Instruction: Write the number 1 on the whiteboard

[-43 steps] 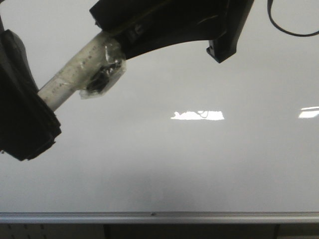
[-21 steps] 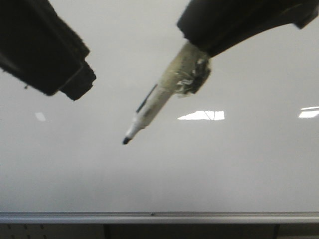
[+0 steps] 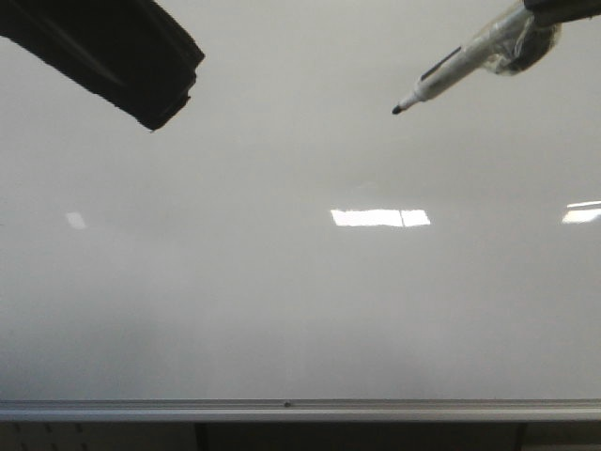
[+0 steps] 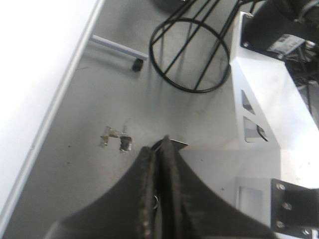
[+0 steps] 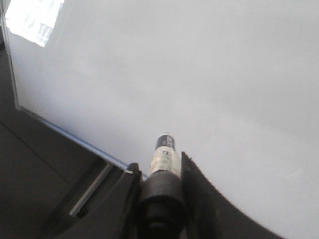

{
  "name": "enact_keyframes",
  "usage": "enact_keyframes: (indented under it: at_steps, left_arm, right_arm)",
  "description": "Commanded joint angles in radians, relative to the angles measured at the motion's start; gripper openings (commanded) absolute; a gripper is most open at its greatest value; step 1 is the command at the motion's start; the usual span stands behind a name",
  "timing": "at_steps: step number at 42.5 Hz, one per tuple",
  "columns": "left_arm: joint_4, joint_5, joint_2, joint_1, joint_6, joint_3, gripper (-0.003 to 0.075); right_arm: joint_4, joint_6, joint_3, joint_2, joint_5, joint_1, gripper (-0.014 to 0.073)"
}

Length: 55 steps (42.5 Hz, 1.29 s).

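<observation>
The large glossy pale grey-white whiteboard with a silver aluminium edge rail [image 3: 300,310] carries no black stroke anywhere in view, so the number 1 is not yet written; only bright rectangular light reflections sit on the surface. The right claw [image 5: 160,186] is clamped on a white-barrelled marker with a black tip [image 3: 441,83], its upper barrel wrapped in clear tape, and in the front view the tip hangs clear of the board near the upper right. The left claw [image 4: 158,164] has its fingers pressed together with nothing between them, and it points away from the board toward the floor. To write the stroke well, I judge the tip should be brought down until it just touches the board at a bare patch, then drawn in one straight, steady line toward the rail with even, light pressure. Pressing too hard could skid the tip on the glossy surface or twist the marker in the grip.
</observation>
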State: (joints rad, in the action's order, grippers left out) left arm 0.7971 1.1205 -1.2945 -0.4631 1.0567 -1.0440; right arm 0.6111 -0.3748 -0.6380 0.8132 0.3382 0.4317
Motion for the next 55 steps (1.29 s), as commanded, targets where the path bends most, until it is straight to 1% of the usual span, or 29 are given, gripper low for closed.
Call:
enact_keyframes:
  at_steps: [1,4,6,7,8,11,13,16,22,26,31,35,45,55]
  left_arm:
    - [0.006,-0.102,0.035,0.011,-0.094,-0.032,-0.002]
    - [-0.126,-0.237,0.059,0.029,-0.26,-0.024,-0.002]
    - [-0.245,-0.324,0.088,0.043,-0.431,-0.014,-0.002]
    - [-0.293,-0.355,0.096,0.049,-0.472,-0.007,-0.002]
    - [-0.36,-0.39,0.122,0.059,-0.551,0.003,-0.002]
    - [-0.447,-0.462,0.185,0.087,-0.651,0.04,-0.002]
    - [-0.48,-0.515,0.239,0.11,-0.693,0.076,-0.002]
    - [-0.493,-0.586,0.333,0.152,-0.72,0.147,-0.002]
    - [-0.493,-0.726,0.516,0.236,-0.719,0.313,-0.002]
    - [-0.493,-0.766,0.628,0.273,-0.719,0.4,-0.002]
    - [-0.493,-0.797,0.721,0.28,-0.719,0.463,-0.002]
    - [-0.493,-0.832,0.748,0.28,-0.719,0.489,-0.002]
    - [-0.493,-0.834,0.743,0.28,-0.719,0.491,-0.002]
    - [-0.493,-0.834,0.743,0.28,-0.719,0.491,-0.002]
  right_arm:
    - [0.011,0.002,-0.025,0.002,-0.145,-0.005,-0.0087]
    - [0.011,0.002,-0.025,0.018,-0.187,-0.005,-0.0087]
    - [0.011,0.002,-0.025,0.034,-0.212,-0.005,-0.0087]
    - [0.011,0.002,-0.025,0.039,-0.221,-0.005,-0.0087]
    - [0.011,0.002,-0.025,0.05,-0.235,-0.005,-0.0087]
    - [0.011,0.002,-0.027,0.076,-0.257,-0.005,-0.0087]
    - [0.011,0.002,-0.028,0.095,-0.273,-0.005,-0.0087]
    - [0.011,0.002,-0.036,0.125,-0.283,-0.005,-0.0087]
    - [0.011,0.001,-0.078,0.194,-0.281,-0.005,-0.0087]
    - [0.011,0.001,-0.111,0.233,-0.287,-0.005,-0.0087]
    - [0.01,-0.001,-0.145,0.285,-0.312,-0.005,-0.0087]
    - [0.009,-0.014,-0.179,0.334,-0.33,-0.005,-0.0087]
    - [-0.004,-0.019,-0.281,0.45,-0.352,-0.008,-0.0087]
    - [-0.006,-0.019,-0.325,0.495,-0.354,-0.065,-0.0087]
